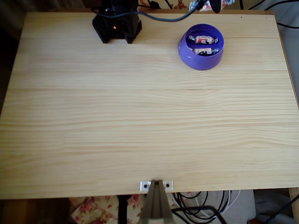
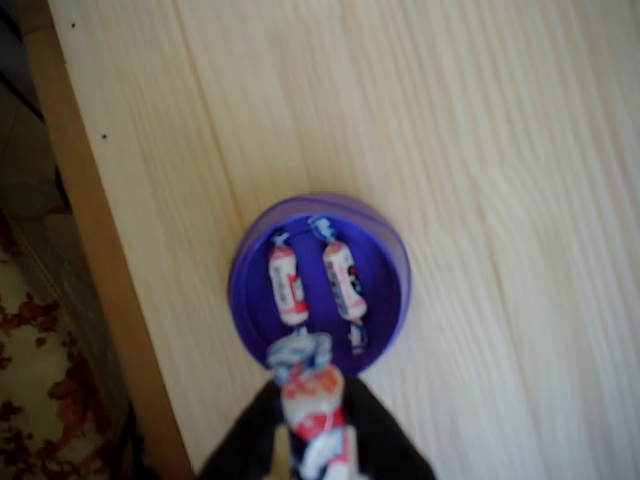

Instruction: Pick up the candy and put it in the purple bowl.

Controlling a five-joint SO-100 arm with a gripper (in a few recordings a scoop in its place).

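Broadly, the pale pine plank table [image 1: 140,121] takes up most of the overhead view, its wood grain running across from side to side. At its far edge, left of centre in that view, stands the black arm base [image 1: 117,25] with a small red light, and a dark cable [image 1: 163,18] runs from it along the far edge toward the right.

Near the far right corner in the overhead view sits the round, deep violet-purple plastic bowl [image 1: 201,58], standing well apart from the base; in the wrist view the same bowl [image 2: 245,260] lies close to the table's brown side edge. Two wrapped sweets [image 2: 345,280] with pink-red and white wrappers lie side by side on the bowl's floor, not quite touching.

At the bottom of the wrist view the black two-finger gripper [image 2: 315,430] hangs over the bowl's near rim. Its jaws are clamped on the candy [image 2: 312,400], a small pink-red and white wrapped sweet whose twisted silvery end [image 2: 298,352] sticks out just above that rim, so the candy is still in the gripper's hold, over the bowl's edge.
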